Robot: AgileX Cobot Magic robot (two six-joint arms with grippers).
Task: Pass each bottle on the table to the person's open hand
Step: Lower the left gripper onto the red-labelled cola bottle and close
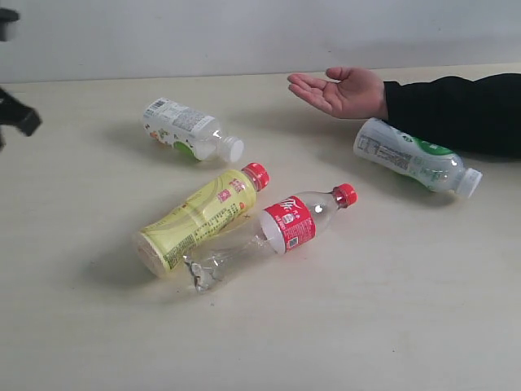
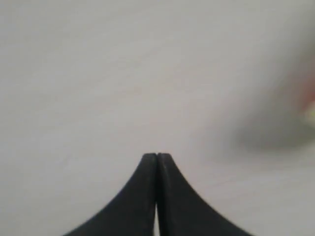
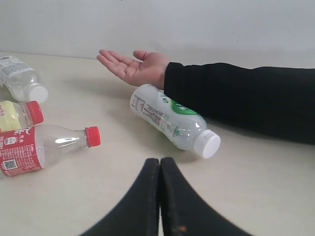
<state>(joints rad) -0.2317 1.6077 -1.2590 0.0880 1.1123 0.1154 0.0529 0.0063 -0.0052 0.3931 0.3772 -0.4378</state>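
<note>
Bottles: none gripped, all four lay on table (image 1: pixel 407 326). Left gripper (image 2: pixel 157 156) jaws clenched, empty, over bare tabletop. Right gripper (image 3: pixel 160 161) jaws clenched, empty. White-green bottle (image 3: pixel 170 120) lay just ahead of right jaws, cap end nearest them, close by black sleeve (image 3: pixel 246 98). Person's open hand (image 3: pixel 135 66) beyond it, palm up, empty. Off to side: crushed clear bottle (image 1: pixel 277 232) close alongside yellow bottle (image 1: pixel 203 218); second white-green bottle (image 1: pixel 187 129) apart, farther out. Judged: no handover done, four left. Open tabletop around both jaws; sleeve crowded nearest bottle's far side.
</note>
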